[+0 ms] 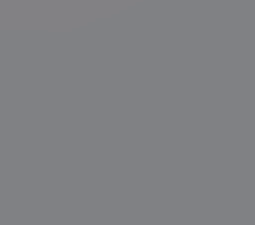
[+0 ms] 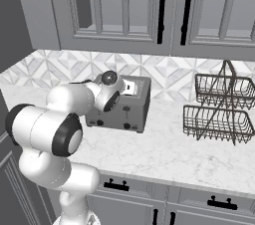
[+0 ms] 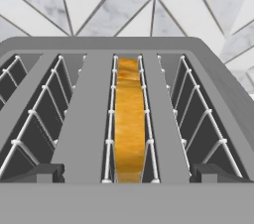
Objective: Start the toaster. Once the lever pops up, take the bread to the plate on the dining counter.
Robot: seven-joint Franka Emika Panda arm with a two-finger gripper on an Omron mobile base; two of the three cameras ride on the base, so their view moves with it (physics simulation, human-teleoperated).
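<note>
The bread (image 3: 129, 119) stands on edge in the middle slot of the toaster (image 3: 94, 119), golden-brown along its crust, caged on either side by thin white wire guides. From the hand view its top edge sits about level with the slot mouth or a little below it; I cannot tell how much of it stands proud.

A slice like this looks light and fairly stiff once toasted, but brittle at the crust and easy to crumble under a hard pinch. It is thin, so I would judge the sensible hold to be across its two flat faces near the top edge, fingers dropping into the slot either side, between bread and wire, and lifting straight up so it does not snag on the guides.

The end effector (image 3: 129, 173) hangs right above the toaster, looking down into the slots, its two dark fingertips (image 3: 47, 172) spread as wide as they go and straddling the middle slot. It is released, holding nothing, and I see no contact with the bread.

From the right base view, the toaster sits on the marble bench (image 2: 164, 149) against the tiled wall, with a two-tier wire basket (image 2: 219, 104) well off to its right.
</note>
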